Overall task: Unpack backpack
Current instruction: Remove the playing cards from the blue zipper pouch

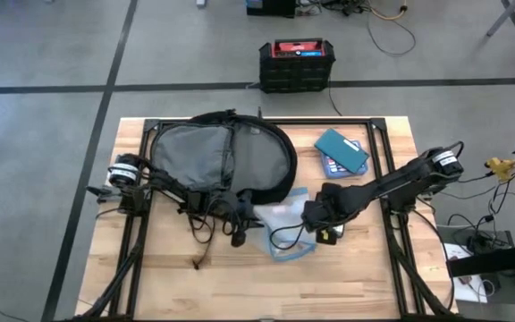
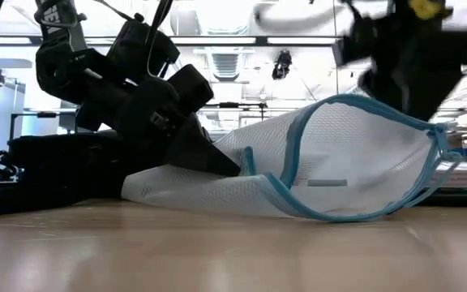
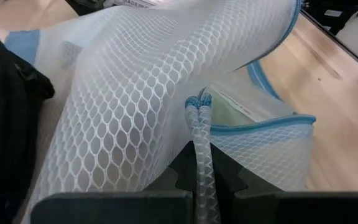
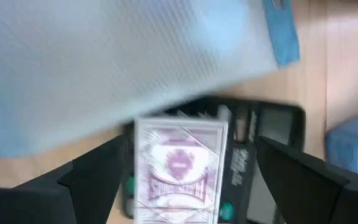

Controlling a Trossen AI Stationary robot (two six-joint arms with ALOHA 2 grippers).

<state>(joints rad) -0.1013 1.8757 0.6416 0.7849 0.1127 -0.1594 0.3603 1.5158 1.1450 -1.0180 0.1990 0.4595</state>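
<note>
Left fingers [image 3: 202, 186] are pinching the mesh bag [image 3: 142, 93]; right fingers [image 4: 191, 180] are hanging spread around a card box [image 4: 179, 171].

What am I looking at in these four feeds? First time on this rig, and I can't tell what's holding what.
Two dark robot arms work at a wooden table. The first feed looks straight down, the third sits at table height, and the second and fourth ride on the wrists.

The open black backpack lies at the back. In front of it is a white mesh pouch with blue trim; to the right, a teal case.

The left gripper is shut on the pouch's mesh cord. The right gripper is open above a purple-backed card box, which lies on a dark calculator-like device. It holds nothing.
</note>
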